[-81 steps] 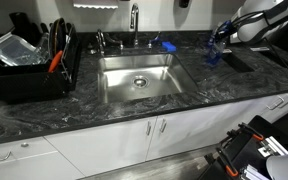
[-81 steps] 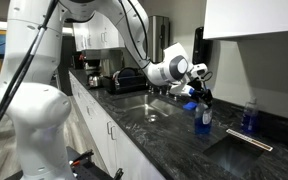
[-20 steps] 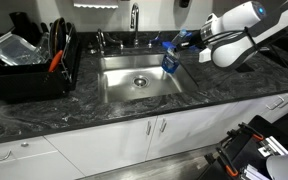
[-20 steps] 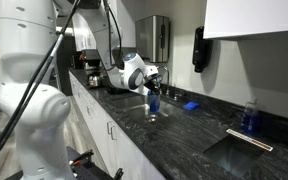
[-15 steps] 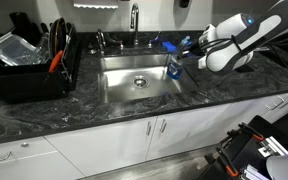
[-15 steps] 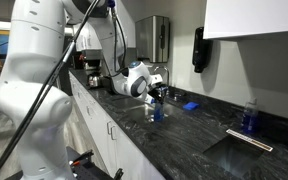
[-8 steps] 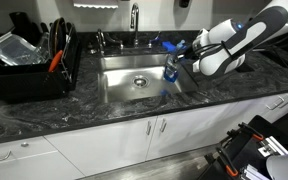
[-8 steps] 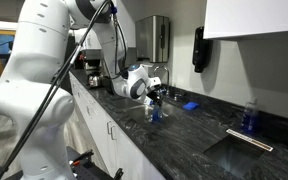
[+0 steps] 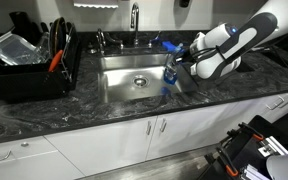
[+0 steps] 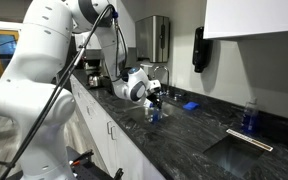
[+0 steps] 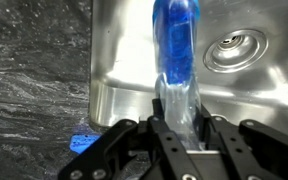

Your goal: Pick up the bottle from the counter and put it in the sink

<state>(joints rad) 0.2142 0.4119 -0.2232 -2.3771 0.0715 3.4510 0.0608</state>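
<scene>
The bottle (image 11: pixel 175 50) is clear plastic with blue liquid in it. My gripper (image 11: pixel 176 130) is shut on its clear end and holds it over the steel sink (image 11: pixel 124 60), near the sink's wall beside the drain (image 11: pixel 231 50). In both exterior views the bottle (image 9: pixel 170 68) (image 10: pixel 153 112) hangs low inside the right part of the sink basin (image 9: pixel 119 85), held by the gripper (image 9: pixel 181 66). I cannot tell if the bottle touches the sink floor.
A faucet (image 9: pixel 134 20) stands behind the sink. A black dish rack (image 9: pixel 29 60) with dishes sits on the dark marble counter. A blue object (image 9: pixel 168 45) lies behind the sink. Another blue bottle (image 10: pixel 248 116) stands farther along the counter.
The arm has carried the bottle from the counter over the sink. In the last second it has lowered the bottle deeper into the basin.
</scene>
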